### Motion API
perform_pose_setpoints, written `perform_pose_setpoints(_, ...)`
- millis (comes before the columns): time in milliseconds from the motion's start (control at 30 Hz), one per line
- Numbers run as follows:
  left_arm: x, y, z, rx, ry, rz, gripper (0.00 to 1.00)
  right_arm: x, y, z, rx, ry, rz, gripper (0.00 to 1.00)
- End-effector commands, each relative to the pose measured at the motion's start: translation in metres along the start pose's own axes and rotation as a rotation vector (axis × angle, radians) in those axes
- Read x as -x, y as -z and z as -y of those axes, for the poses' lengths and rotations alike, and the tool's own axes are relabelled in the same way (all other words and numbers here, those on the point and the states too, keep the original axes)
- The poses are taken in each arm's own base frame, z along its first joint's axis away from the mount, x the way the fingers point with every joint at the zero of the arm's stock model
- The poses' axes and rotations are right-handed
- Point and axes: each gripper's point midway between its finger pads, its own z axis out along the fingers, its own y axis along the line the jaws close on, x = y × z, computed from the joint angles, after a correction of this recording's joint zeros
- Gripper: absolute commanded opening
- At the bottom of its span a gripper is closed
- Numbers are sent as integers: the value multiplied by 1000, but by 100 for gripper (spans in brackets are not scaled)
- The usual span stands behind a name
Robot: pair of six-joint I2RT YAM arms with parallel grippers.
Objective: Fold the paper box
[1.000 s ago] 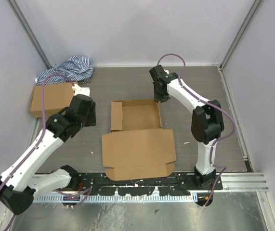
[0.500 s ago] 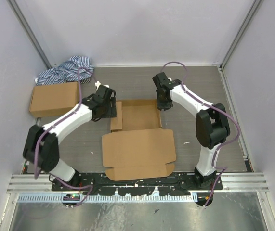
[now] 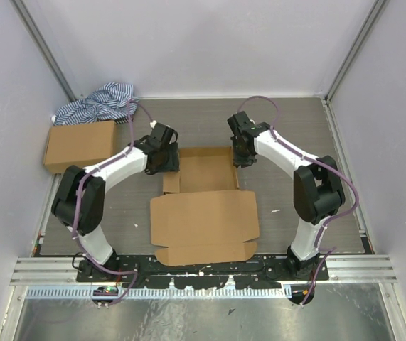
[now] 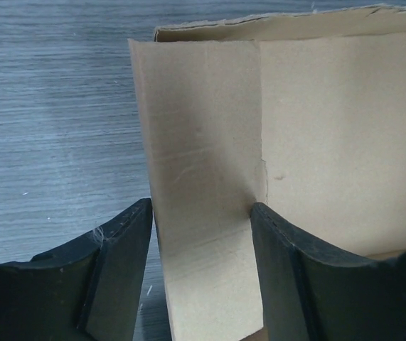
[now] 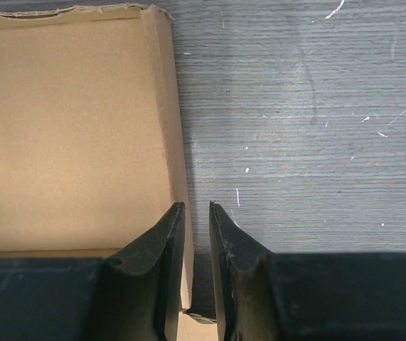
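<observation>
The paper box [image 3: 201,172] lies mid-table as a shallow brown tray, its big lid panel [image 3: 204,222] spread flat toward the arm bases. My left gripper [image 3: 166,158] is at the tray's left side. In the left wrist view that gripper [image 4: 199,206] is open, its fingers [image 4: 121,263] wide on either side of the left flap [image 4: 203,185], with no gap on the left. My right gripper [image 3: 239,153] is at the tray's right side. The right wrist view shows this gripper [image 5: 194,206] narrowly open astride the raised right wall [image 5: 168,121], with table showing between wall and outer finger.
A smaller closed cardboard box [image 3: 80,145] sits by the left wall, with a striped blue-white cloth [image 3: 99,101] bunched behind it in the back left corner. Grey enclosure walls stand on three sides. A metal rail [image 3: 203,266] runs along the near edge.
My left arm has swung in from beside the small box to the paper box's left flap. My right gripper has shifted slightly along the right wall.
</observation>
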Motion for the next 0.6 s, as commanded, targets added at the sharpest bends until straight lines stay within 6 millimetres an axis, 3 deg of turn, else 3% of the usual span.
perform_pose_setpoints(0,5,-8,6,-10,10,1,63,13,15,-3,35,-21,70,26)
perform_pose_setpoints(167,-1,-15,-3,45,-11,-43,60,10,12,-4,36,-18,61,26)
perform_pose_setpoints(400,-4,-19,-34,246,-99,-67,56,10,10,-5,40,-21,56,25)
perform_pose_setpoints(567,-6,-24,-33,270,-135,-73,56,8,6,-4,35,-21,47,25)
